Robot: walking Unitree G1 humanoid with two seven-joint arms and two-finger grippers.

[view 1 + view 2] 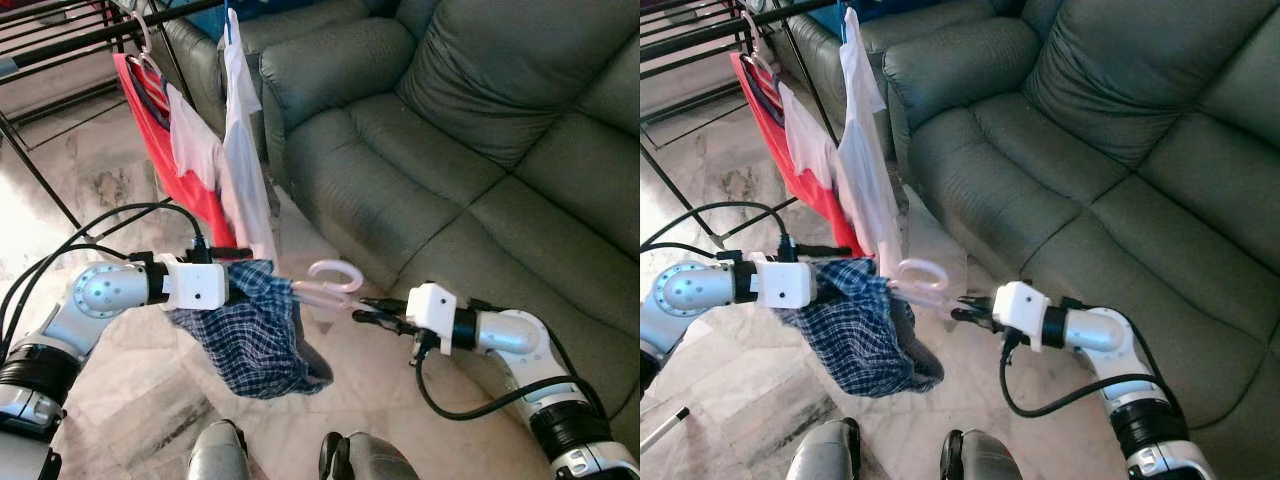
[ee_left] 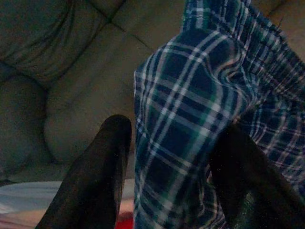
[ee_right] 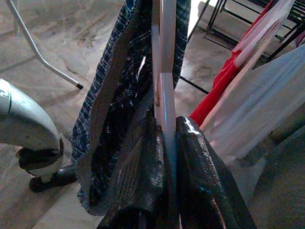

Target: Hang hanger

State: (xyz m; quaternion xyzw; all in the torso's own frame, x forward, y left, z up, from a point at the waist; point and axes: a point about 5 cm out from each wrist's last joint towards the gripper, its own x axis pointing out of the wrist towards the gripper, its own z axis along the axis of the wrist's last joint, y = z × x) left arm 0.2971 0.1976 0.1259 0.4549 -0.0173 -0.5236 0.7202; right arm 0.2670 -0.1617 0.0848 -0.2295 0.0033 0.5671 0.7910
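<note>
Grey-green leather sofa (image 1: pixel 480 130), black drying rack (image 1: pixel 70 40) hung with red garment (image 1: pixel 160 150) and white garments (image 1: pixel 240 170), marbled floor tiles (image 1: pixel 90 180).

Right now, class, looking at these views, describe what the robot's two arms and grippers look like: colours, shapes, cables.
Both arms are silver metal with rounded elbow joints and black ribbed bands near the body. Each wrist ends in a boxy white housing. The left gripper and right gripper each have two long black fingers. Loose black cables loop from the left arm; one black cable curves under the right wrist.

A home living room is indicated by a grey-green leather sofa (image 1: pixel 470 130), a marble-tiled floor (image 1: pixel 110 180) and a black metal clothes-drying rack (image 1: pixel 70 40).
</note>
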